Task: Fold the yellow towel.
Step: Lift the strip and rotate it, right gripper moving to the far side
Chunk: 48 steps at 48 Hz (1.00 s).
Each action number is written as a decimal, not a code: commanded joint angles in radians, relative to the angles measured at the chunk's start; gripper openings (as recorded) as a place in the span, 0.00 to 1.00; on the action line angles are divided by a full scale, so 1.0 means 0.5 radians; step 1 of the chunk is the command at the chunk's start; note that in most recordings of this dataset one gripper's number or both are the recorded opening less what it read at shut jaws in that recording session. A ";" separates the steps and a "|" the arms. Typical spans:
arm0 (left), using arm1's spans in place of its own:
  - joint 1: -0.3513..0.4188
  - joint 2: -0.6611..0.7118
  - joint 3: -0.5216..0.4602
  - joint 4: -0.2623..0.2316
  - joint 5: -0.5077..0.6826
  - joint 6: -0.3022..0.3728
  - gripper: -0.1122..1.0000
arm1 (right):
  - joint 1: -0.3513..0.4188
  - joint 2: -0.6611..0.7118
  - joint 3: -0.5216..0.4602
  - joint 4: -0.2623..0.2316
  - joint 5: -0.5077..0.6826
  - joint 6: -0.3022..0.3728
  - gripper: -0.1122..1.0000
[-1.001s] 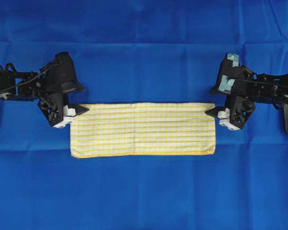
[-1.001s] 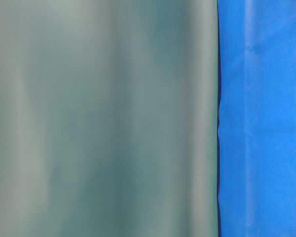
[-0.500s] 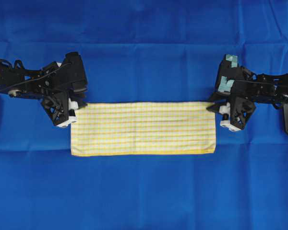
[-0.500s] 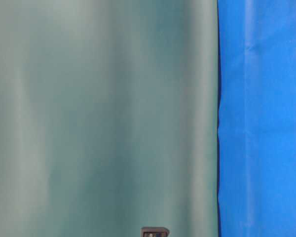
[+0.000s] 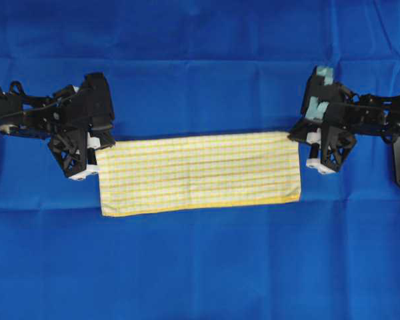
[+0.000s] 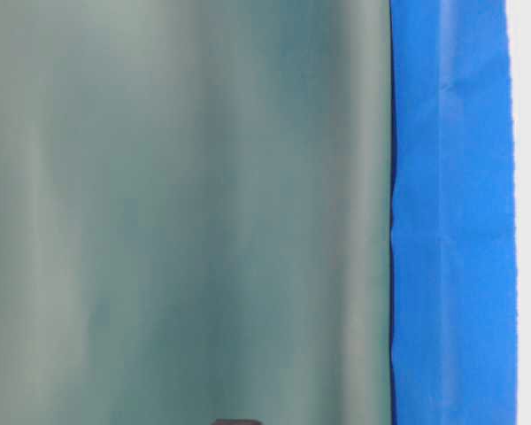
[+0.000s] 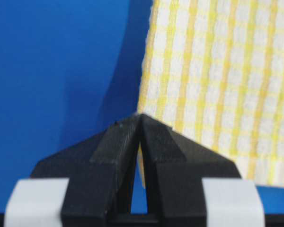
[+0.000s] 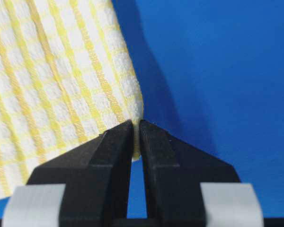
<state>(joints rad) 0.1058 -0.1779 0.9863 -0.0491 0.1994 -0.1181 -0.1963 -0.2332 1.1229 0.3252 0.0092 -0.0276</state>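
The yellow towel (image 5: pixel 200 175) was seen spread as a long strip on the large blue cloth (image 5: pixel 200 267), already narrow enough to suggest one fold made, though this could only be judged; its far edge was raised slightly at both ends while the near hemmed edge lay on the cloth; the left gripper (image 5: pixel 93 143) was found pinched fully together on the far left corner, the cloth being seen between its tips in the left wrist view (image 7: pixel 141 137); the right gripper (image 5: pixel 311 140) was likewise clamped on the far right corner (image 8: pixel 135 137); both corners were thus judged secured and the lift begun; what was left was the carrying of the far edge over to the near one, the release, and perhaps a further fold across the length; nothing of use was shown by the table-level view
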 commanded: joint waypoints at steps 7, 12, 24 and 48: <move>0.031 -0.252 -0.089 0.006 0.095 0.000 0.11 | -0.086 -0.218 -0.046 -0.003 0.061 -0.037 0.14; -0.006 -0.377 -0.110 0.006 0.132 -0.003 0.11 | -0.110 -0.344 -0.061 -0.003 0.117 -0.046 0.14; -0.117 -0.617 -0.077 -0.009 0.135 -0.031 0.11 | -0.120 -0.552 -0.071 -0.003 0.138 -0.049 0.14; -0.565 -0.503 -0.147 -0.018 -0.380 -0.233 0.11 | -0.405 -0.184 -0.387 -0.156 -0.074 -0.052 0.14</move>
<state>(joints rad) -0.1580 -0.4495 0.9541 -0.0568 0.0552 -0.2270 -0.3758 -0.3513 0.9817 0.2608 -0.0107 -0.0522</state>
